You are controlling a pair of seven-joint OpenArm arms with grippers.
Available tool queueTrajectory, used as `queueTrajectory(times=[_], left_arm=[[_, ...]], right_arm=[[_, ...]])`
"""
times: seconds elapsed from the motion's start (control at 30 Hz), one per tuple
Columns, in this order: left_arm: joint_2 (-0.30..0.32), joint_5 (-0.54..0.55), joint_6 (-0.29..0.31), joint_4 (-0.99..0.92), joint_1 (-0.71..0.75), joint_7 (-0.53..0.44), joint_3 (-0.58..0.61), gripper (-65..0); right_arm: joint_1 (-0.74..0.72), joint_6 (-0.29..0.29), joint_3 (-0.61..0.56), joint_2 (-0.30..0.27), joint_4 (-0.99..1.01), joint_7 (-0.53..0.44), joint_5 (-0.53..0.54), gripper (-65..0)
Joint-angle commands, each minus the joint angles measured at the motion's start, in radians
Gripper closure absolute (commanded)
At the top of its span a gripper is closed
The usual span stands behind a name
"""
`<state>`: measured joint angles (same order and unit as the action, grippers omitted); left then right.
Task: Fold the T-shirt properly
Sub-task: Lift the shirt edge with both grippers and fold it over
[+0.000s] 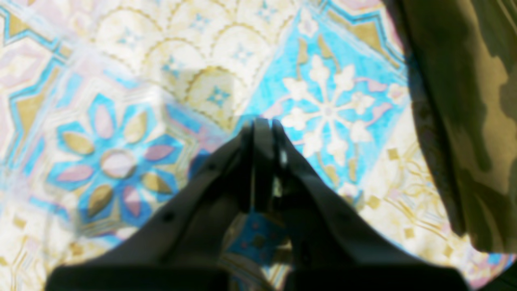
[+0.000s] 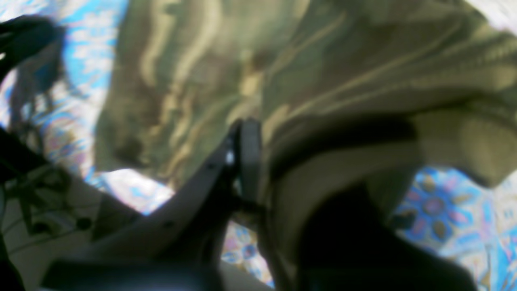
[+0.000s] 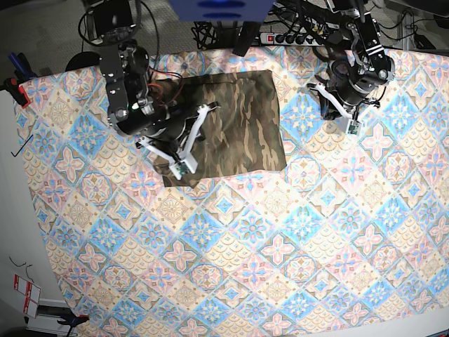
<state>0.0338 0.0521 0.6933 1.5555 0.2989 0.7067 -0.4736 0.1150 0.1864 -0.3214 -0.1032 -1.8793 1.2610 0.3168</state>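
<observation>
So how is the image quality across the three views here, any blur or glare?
Left wrist view: soft focus throughout, tablecloth washed out by bright light at the top, left gripper a dark silhouette. Right wrist view: the blurriest, with the T-shirt smeared and the right gripper dim. Base view: sharp and evenly lit.

T-shirt [image 3: 242, 123]: matt camouflage cloth; tablecloth [image 3: 280, 246]: smooth printed fabric.

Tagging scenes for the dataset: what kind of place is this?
Likely a robotics lab bench: a table under a patterned tablecloth, a power strip with tangled cables at its far edge, two arms working a T-shirt.
</observation>
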Motion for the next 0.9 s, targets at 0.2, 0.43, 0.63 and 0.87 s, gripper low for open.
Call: queueTrajectory(times=[0.2, 0.43, 0.63, 0.87], left_arm=[[0.007, 0.010, 0.005, 0.020, -0.013, -0.019, 0.000, 0.0], [-0.001, 0.016, 0.005, 0.018, -0.039, -0.019, 0.057, 0.0], [-0.058, 0.015, 0.005, 0.012, -0.071, -0.019, 0.077, 0.0], [-0.064, 0.016, 0.005, -0.157, -0.140, -0.022, 0.105, 0.0]], right_arm=[[-0.041, 0.005, 0.020, 0.003, -0.016, -0.016, 0.012, 0.0], [-0.034, 0.005, 0.017, 0.007, -0.016, -0.016, 0.012, 0.0], [-0.034, 0.005, 0.046, -0.005, -0.016, -0.016, 0.012, 0.0], [-0.030, 0.005, 0.049, -0.007, -0.018, -0.016, 0.015, 0.0]])
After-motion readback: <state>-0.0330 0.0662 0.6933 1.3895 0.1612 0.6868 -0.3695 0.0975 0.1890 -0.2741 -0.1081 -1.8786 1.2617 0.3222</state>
